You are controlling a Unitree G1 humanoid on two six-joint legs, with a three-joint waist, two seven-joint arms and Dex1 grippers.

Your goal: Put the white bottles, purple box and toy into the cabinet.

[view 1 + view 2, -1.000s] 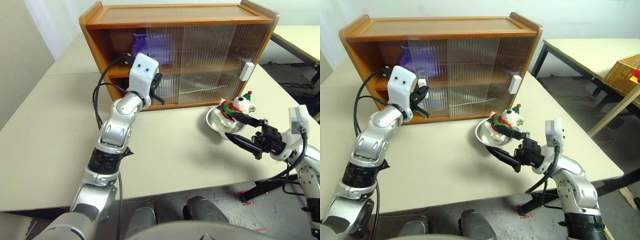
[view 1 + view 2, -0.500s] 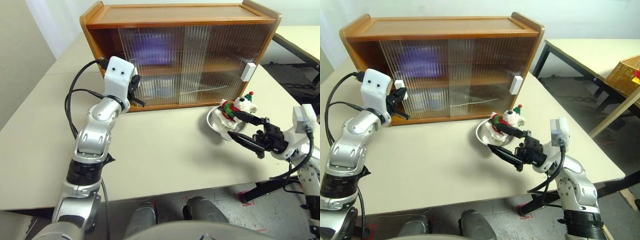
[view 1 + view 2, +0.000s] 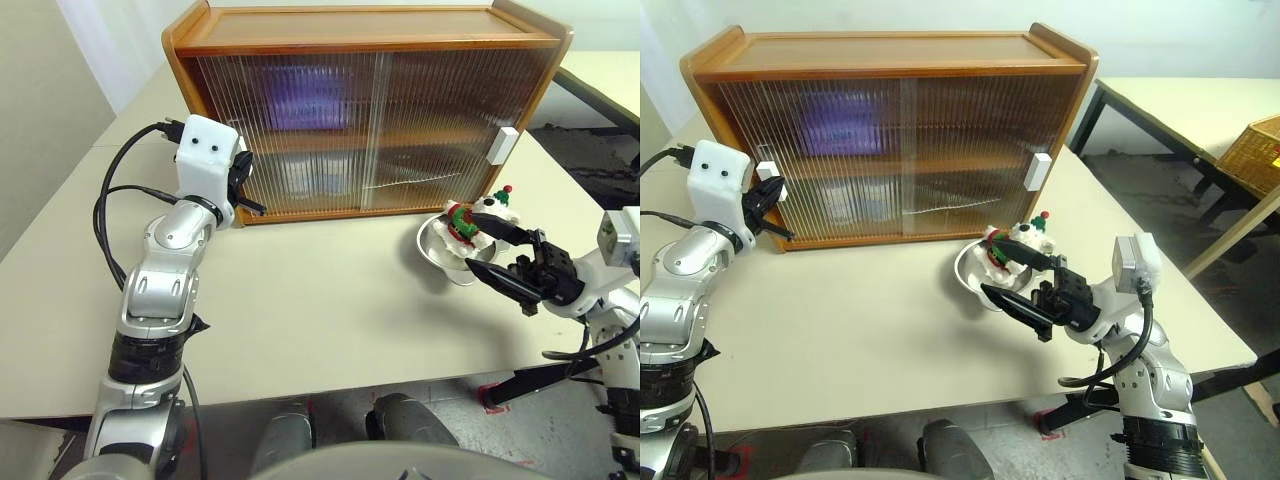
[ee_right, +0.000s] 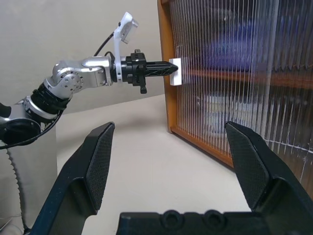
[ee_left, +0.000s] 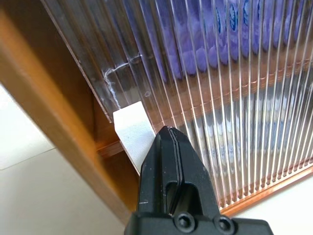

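Closed cabinet (image 3: 370, 110); toy (image 3: 470, 217) outside, beside it

L gripper (image 5: 171, 142) closed, R gripper (image 3: 493, 256) wide

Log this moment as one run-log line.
left gripper: shut, at door handle | cabinet: doors closed | right gripper: open by toy in bowl

A beige table (image 3: 330, 300) carries everything. The cabinet (image 3: 370, 110) stands on it just ahead of the left gripper (image 3: 243, 192). A steel bowl (image 3: 440, 255) sits beside the right gripper (image 3: 500, 255).
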